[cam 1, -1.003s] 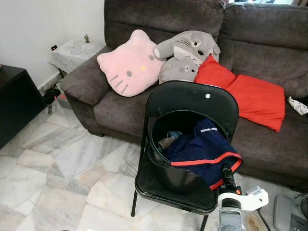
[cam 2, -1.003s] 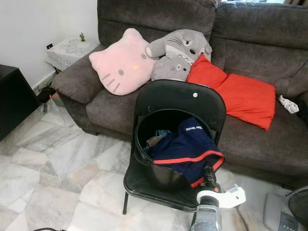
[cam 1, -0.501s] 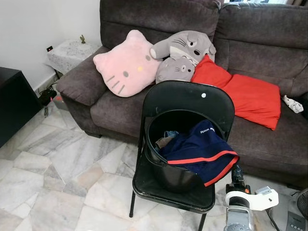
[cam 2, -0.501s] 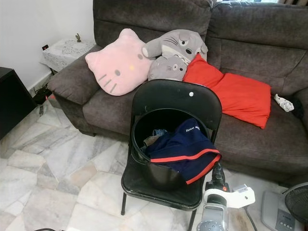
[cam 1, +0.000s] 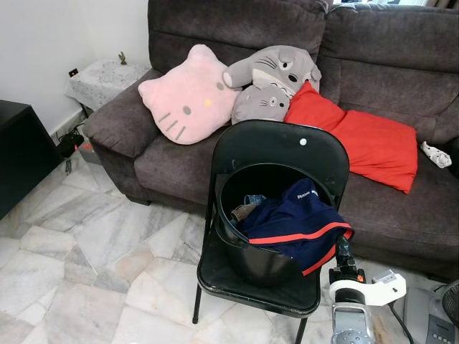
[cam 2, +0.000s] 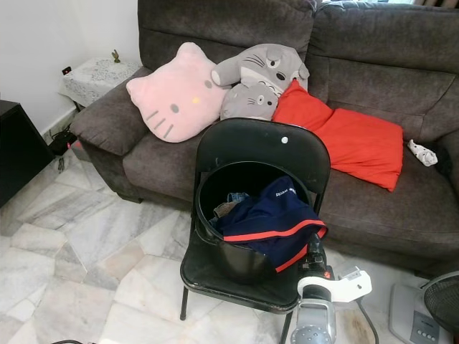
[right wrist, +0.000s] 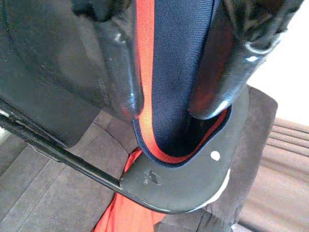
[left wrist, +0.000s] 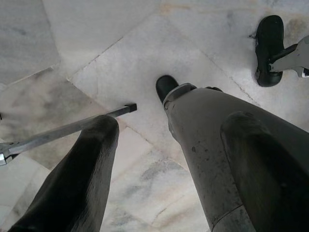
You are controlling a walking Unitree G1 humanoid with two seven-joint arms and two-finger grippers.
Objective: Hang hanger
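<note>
Right wrist view has our right gripper (right wrist: 166,104) open at the navy garment (cam 1: 301,226) hanging over the bucket (cam 1: 254,261); we see no hanger, so hanging remains entirely undone; left gripper (left wrist: 159,154) idles, fingers apart.

**Cloth, plastic, painted metal, polished stone**

Navy garment (cam 1: 297,218) of smooth knit cloth with red banded trim, lying between open glossy black fingers (right wrist: 123,72) of the right gripper (right wrist: 171,108). Black bucket (cam 1: 251,251) in shiny plastic. Folding chair (cam 1: 287,147) in black painted metal, slight sheen, small chip near the rim. Sofa (cam 1: 387,64) in coarse, matt dark-grey fabric. Pink cushion (cam 1: 188,97) and grey plush toys (cam 1: 276,75) soft and fuzzy; red cushion (cam 1: 366,140) of smoother cloth. Floor (cam 1: 86,244) of polished marble.
</note>
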